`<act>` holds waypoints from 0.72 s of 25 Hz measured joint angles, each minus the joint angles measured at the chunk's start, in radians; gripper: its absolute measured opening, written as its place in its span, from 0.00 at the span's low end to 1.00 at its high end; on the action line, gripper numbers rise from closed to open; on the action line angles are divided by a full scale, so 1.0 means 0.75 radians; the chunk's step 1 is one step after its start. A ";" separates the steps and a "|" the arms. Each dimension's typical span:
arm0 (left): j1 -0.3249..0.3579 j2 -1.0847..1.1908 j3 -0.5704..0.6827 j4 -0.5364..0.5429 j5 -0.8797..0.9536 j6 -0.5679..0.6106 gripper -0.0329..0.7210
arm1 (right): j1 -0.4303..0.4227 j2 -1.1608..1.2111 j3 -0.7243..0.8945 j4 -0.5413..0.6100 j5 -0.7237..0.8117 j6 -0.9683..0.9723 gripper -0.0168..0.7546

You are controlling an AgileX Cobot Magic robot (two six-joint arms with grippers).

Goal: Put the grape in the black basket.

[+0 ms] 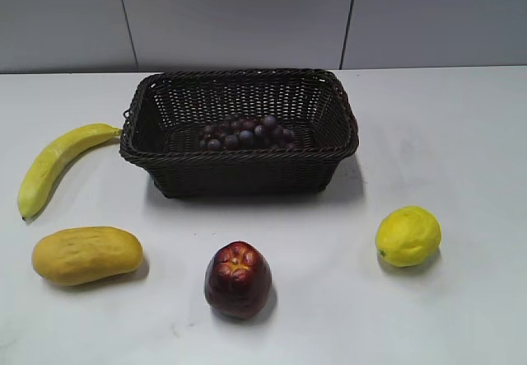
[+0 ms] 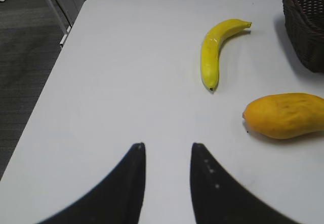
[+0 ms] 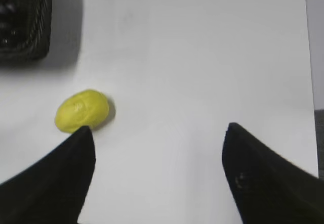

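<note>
- Lying along the left edge of the white counter [image 1: 461, 134], a yellow banana [image 1: 58, 163] curves with its tip nearly touching the basket's left rim.
- Nearer the front-left corner sits an orange-yellow mango [image 1: 86, 255], just below the banana.
- The left gripper [image 2: 167, 150] hovers above bare counter near the left edge, its two dark fingers a small gap apart, holding nothing.
- At the middle of the counter, toward the back edge, stands the black basket [image 1: 239, 171]; the grape [image 1: 247, 133] rests inside on its floor, a dark purple bunch lying lengthwise.
- A dark red apple [image 1: 238, 279] stands at the front edge, in front of the basket.
- Toward the front-right sits a lemon [image 1: 408, 236], apart from the basket.
- The right gripper [image 3: 159, 133] hangs near the right edge, fingers spread wide and empty, the lemon just beyond its left finger.
</note>
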 joint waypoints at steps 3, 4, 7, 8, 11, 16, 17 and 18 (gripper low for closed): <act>0.000 0.000 0.000 0.000 0.000 0.000 0.34 | 0.000 -0.217 0.223 0.008 -0.068 0.002 0.79; 0.000 0.000 0.000 0.000 0.000 0.000 0.34 | 0.000 -0.279 0.282 0.008 -0.099 0.002 0.79; 0.000 0.000 0.000 0.000 0.000 0.000 0.34 | 0.000 -0.492 0.459 0.010 -0.165 0.005 0.79; 0.000 0.000 0.000 0.000 0.000 0.000 0.34 | 0.000 -0.567 0.517 0.010 -0.180 0.005 0.79; 0.000 0.000 0.000 0.000 0.000 0.000 0.34 | 0.000 -0.756 0.636 0.010 -0.190 0.005 0.79; 0.000 0.000 0.000 0.000 0.000 0.000 0.34 | 0.000 -1.004 0.793 0.010 -0.189 -0.006 0.79; 0.000 0.000 0.000 0.000 0.000 0.000 0.35 | 0.000 -1.045 0.824 0.010 -0.188 -0.014 0.79; 0.000 0.000 0.000 0.000 0.000 0.000 0.35 | 0.000 -1.081 0.850 0.010 -0.185 -0.014 0.79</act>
